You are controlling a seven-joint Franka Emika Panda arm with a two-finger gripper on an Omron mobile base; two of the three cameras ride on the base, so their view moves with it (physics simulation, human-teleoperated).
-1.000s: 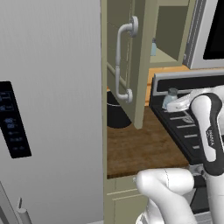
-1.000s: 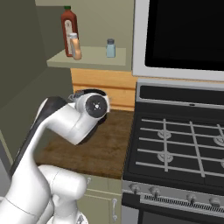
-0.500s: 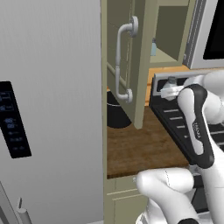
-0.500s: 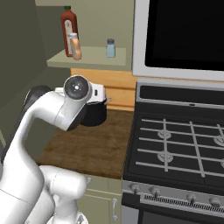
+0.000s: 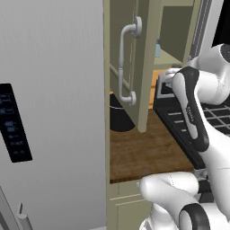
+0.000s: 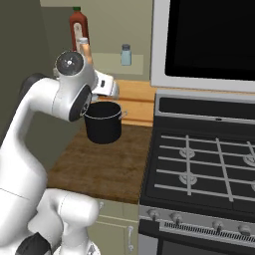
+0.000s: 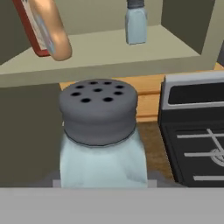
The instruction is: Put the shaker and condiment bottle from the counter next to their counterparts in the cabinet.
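The shaker [image 7: 103, 135], a pale blue-grey jar with a holed grey cap, sits close up in the hand view, held off the counter [image 6: 99, 164] by my gripper [image 6: 110, 88], which is shut on it. The hand hangs just below the open cabinet's shelf [image 7: 109, 57]. On that shelf stands a matching pale blue shaker [image 7: 136, 22] [image 6: 126, 54]. Further left on the shelf, the tan-orange condiment bottle [image 7: 50, 30] [image 6: 83, 50] stands in front of a tall red bottle [image 6: 77, 25].
A black pot [image 6: 103, 122] stands on the wooden counter under my hand. The open cabinet door [image 5: 143, 67] with its curved bar handle [image 5: 123, 63] juts out to the left. A grey fridge [image 5: 54, 112] is at the left and the black stove [image 6: 199, 159] at the right.
The arm has swung up and toward the cabinet with the shaker in the gripper. The hand now hangs over the pot, close under the shelf.
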